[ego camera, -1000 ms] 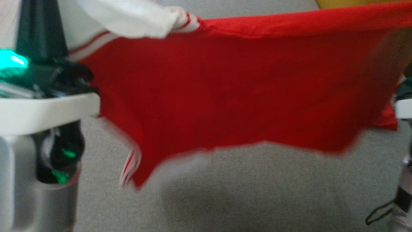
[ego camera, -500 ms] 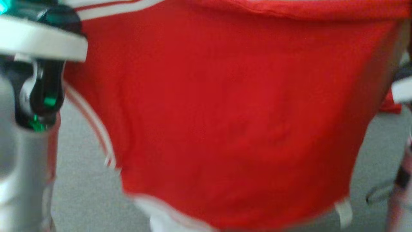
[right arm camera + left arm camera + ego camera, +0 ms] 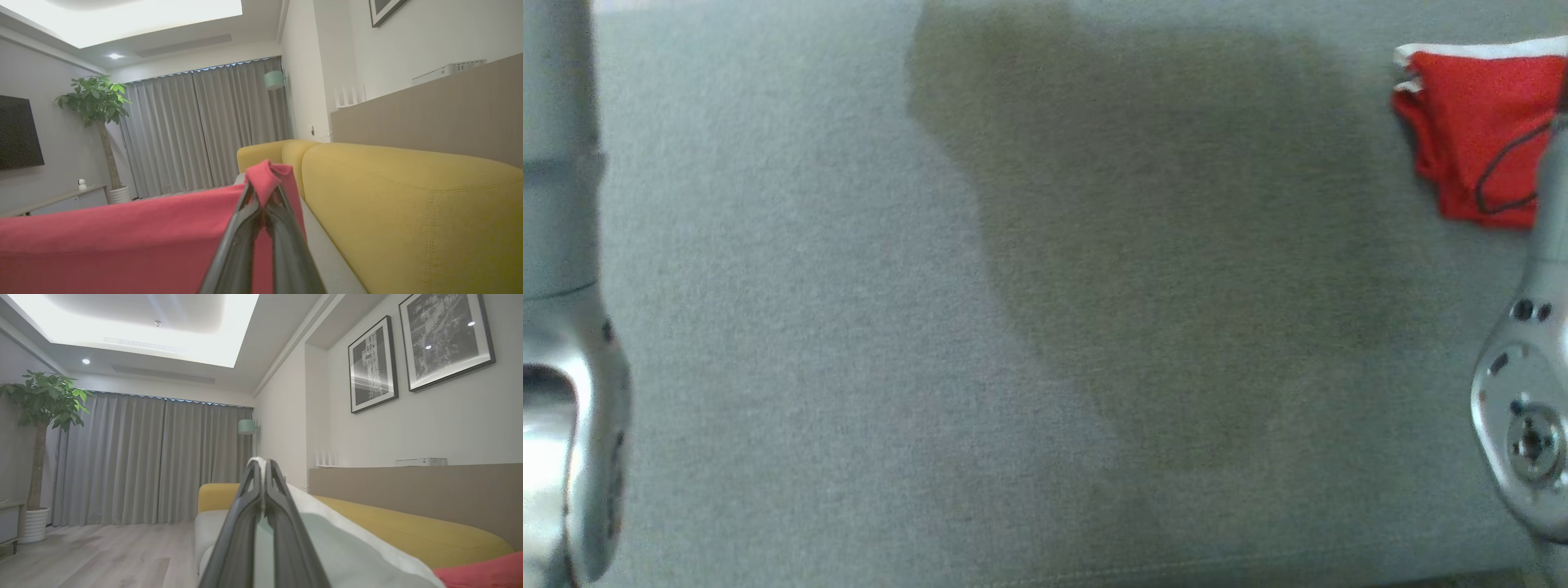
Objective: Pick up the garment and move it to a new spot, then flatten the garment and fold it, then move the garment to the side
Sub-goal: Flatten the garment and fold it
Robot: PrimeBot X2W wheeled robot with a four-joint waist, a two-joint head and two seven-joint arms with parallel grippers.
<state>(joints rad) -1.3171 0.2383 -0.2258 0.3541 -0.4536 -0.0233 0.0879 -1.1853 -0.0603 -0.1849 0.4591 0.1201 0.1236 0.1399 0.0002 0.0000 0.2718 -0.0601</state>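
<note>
1. left gripper pinches the garment by its white trim, right gripper by a red corner.
2. it stretches off toward 9 o'clock from the right gripper.
3. we reckon it's the move step; next, lay it flat on the seat.

Red folded cloth: cut at head view's right edge, partly behind right arm. Garment cropped in right wrist view.
</note>
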